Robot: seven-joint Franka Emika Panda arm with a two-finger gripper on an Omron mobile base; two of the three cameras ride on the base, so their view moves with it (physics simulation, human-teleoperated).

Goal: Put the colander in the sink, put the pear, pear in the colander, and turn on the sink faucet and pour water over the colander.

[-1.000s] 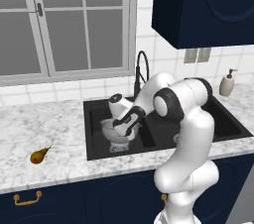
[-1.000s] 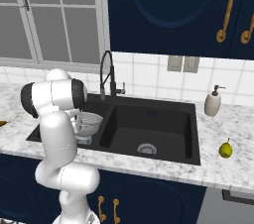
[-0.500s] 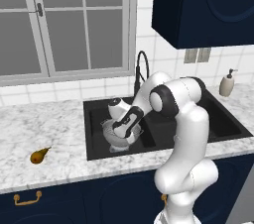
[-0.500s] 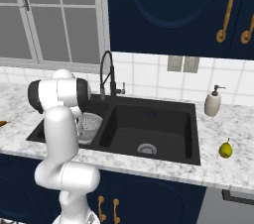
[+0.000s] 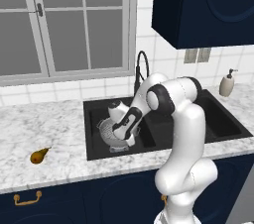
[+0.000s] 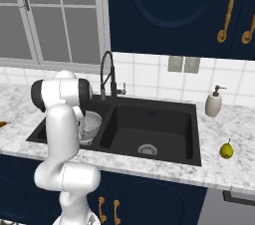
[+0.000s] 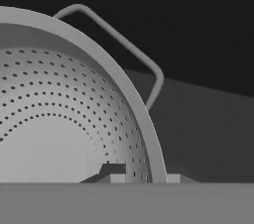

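Gripper (image 7: 138, 178) is closed on the colander (image 5: 113, 131) rim, one tip each side of the wall. Colander sits low in the left basin of the sink (image 6: 149, 119), under the faucet (image 6: 107, 75). Step: placing the colander. Best to settle it flat on the basin floor, level, before letting go, then lift straight up clear of the loop handle (image 7: 116, 39). Brown pear (image 5: 38, 155) waits on the left counter, green pear (image 6: 226, 150) on the right.

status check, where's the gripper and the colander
Gripper shut on colander rim, low in left basin of sink. Colander empty. Both pears on counter: brownish pear, yellow-green pear. Nothing blocking.
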